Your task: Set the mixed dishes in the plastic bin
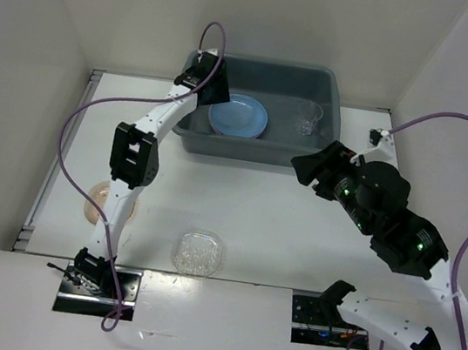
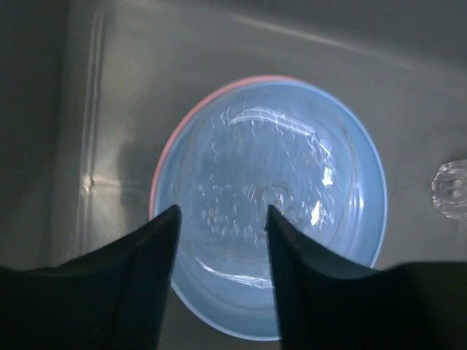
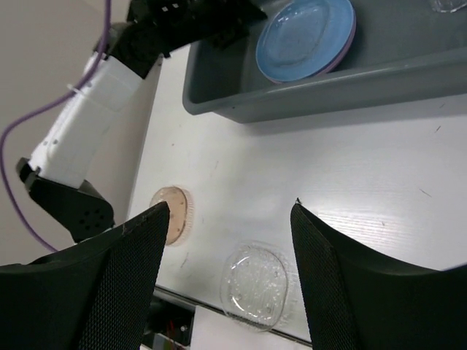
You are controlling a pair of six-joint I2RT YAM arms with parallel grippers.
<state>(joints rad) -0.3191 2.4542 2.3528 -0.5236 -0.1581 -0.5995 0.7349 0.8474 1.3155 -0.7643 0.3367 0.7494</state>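
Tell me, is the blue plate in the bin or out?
In. The blue plate lies on top of a pink plate in the bin, inside its walls, under the open left gripper.

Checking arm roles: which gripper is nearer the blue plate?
Left. The left gripper hangs open right above the blue plate inside the bin. The right gripper, also open, is outside the bin, over the table near its front right.
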